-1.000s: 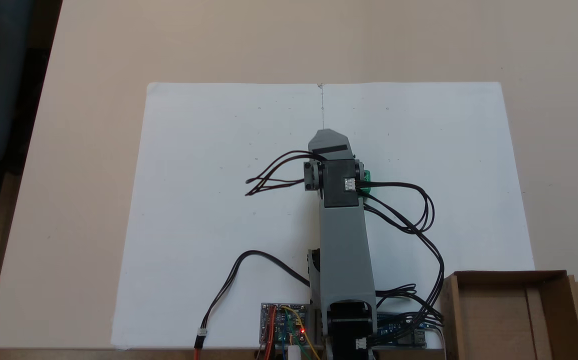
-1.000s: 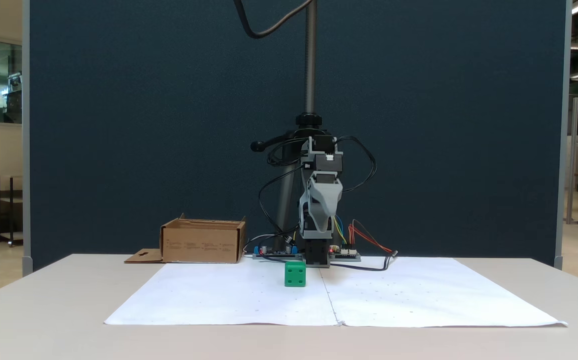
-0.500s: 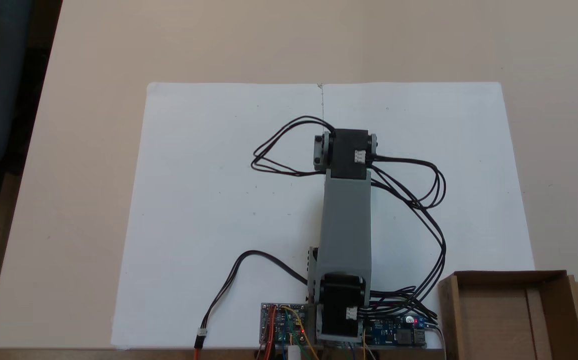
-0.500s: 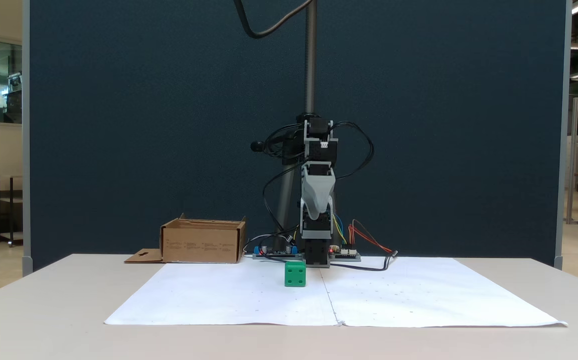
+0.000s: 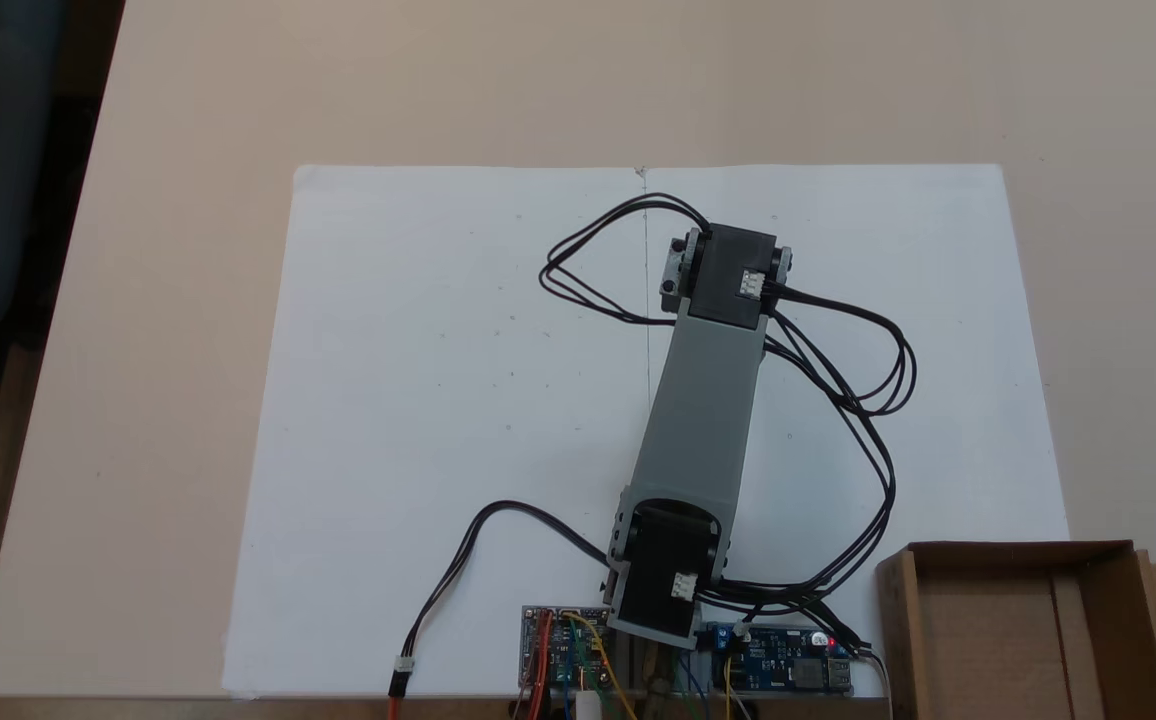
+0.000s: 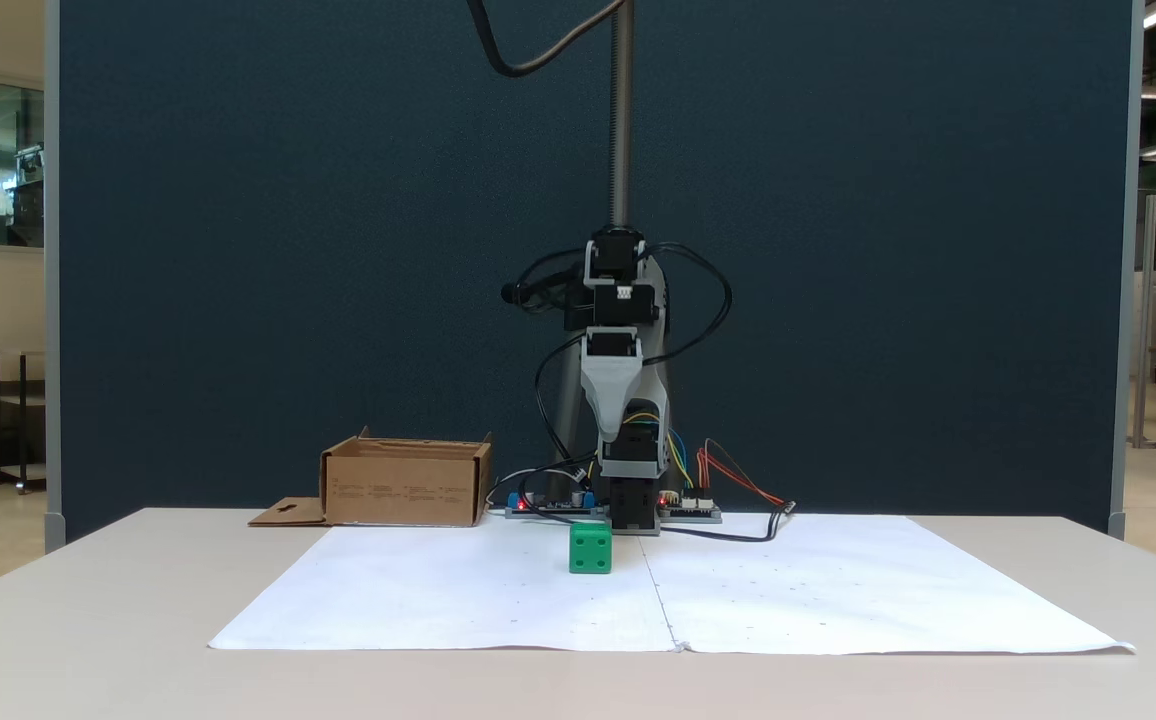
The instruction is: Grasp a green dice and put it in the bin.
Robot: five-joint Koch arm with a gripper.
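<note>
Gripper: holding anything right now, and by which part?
Nothing. The green dice sits free on the white paper, with the end effector raised above it.

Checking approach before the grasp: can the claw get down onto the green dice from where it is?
Probably yes. The green dice sits alone on the white paper, nothing beside it, and the claw hangs above it. Whether the claw is open cannot be told.

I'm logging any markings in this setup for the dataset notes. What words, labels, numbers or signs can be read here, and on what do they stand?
No text can be read.
Bin: rows of small dark print on its side wall, too small to read.
Green dice: only round pips on its faces, no digits.
Circuit boards by the arm's base: any print is too small to tell.
</note>
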